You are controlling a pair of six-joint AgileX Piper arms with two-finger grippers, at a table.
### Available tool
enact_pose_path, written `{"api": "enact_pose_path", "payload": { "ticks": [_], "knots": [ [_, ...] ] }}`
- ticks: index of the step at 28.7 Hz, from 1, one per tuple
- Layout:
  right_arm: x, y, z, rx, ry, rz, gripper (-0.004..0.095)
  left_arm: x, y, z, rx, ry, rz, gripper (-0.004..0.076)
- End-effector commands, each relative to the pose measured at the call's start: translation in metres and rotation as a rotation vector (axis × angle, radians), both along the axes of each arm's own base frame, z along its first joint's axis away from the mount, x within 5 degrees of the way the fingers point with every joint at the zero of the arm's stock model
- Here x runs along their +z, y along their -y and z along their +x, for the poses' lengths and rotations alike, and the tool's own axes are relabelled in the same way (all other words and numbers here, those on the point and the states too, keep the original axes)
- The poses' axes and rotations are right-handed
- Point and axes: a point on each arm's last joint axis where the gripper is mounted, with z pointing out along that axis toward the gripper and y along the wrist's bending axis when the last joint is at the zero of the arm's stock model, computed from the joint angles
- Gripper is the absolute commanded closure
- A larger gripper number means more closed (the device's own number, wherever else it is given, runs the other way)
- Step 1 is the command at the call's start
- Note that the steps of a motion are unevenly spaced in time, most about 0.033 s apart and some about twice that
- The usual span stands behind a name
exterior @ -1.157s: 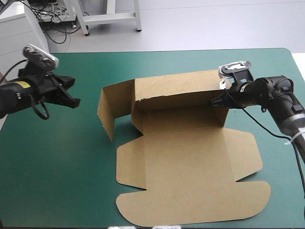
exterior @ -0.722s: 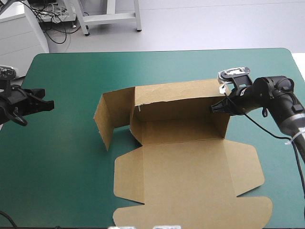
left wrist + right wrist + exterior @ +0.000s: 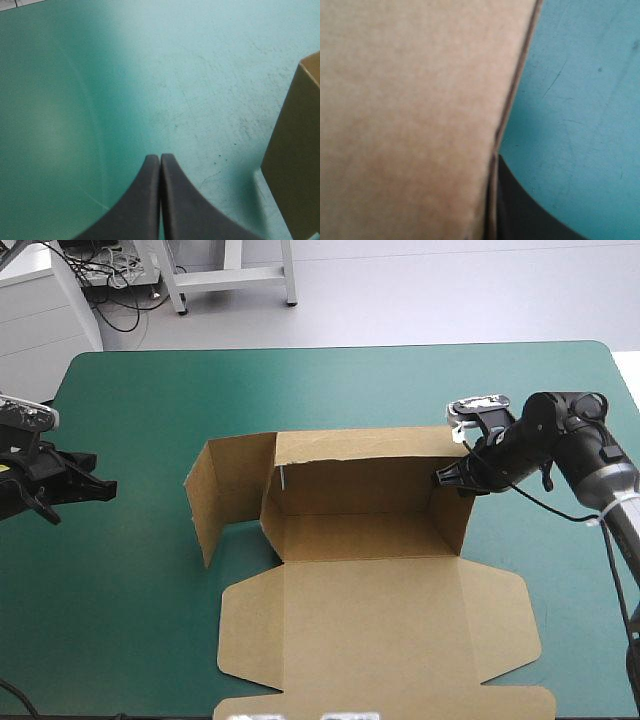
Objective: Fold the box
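Note:
The brown box (image 3: 370,615) lies in the middle of the teal-green table, its back wall (image 3: 360,445) and right wall raised and its lid flat toward the front. A left flap (image 3: 228,485) stands out to the side. My right gripper (image 3: 448,476) is shut on the top of the right wall at the back corner. The right wrist view is mostly board (image 3: 410,115), with one black finger (image 3: 520,205) beside its edge. My left gripper (image 3: 100,488) hovers near the table's left edge, shut (image 3: 160,156) and empty. The box's flap (image 3: 295,165) is well ahead of it.
Bare teal-green cover (image 3: 130,610) stretches between the left gripper and the box, and behind the box to the far edge (image 3: 330,348). The lid's front flap reaches the table's near edge.
The left arm has drawn back to the table's left edge. The right gripper has moved toward the front, and the box has slid left and nearer the front with it.

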Motion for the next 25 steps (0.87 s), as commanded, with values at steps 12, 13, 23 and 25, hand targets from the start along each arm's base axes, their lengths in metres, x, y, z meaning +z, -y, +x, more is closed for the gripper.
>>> {"api": "enact_pose_path", "payload": {
  "ticks": [12,13,23,25],
  "knots": [
    [-0.051,-0.007,0.06,-0.019,0.117,-0.004,0.08,0.016,0.002,-0.003,0.018,0.091,-0.008,0.0757],
    [-0.05,-0.008,0.061,-0.021,0.127,-0.002,0.0729,0.016,0.002,-0.003,0.018,0.091,-0.008,0.0756],
    [-0.019,-0.009,0.067,0.001,0.173,0.006,0.003,0.016,0.002,-0.003,0.018,0.091,-0.008,0.0757],
    [-0.007,-0.01,0.067,0.008,0.172,0.009,0.0031,0.016,0.002,-0.003,0.018,0.091,-0.008,0.0756]
  ]
}}
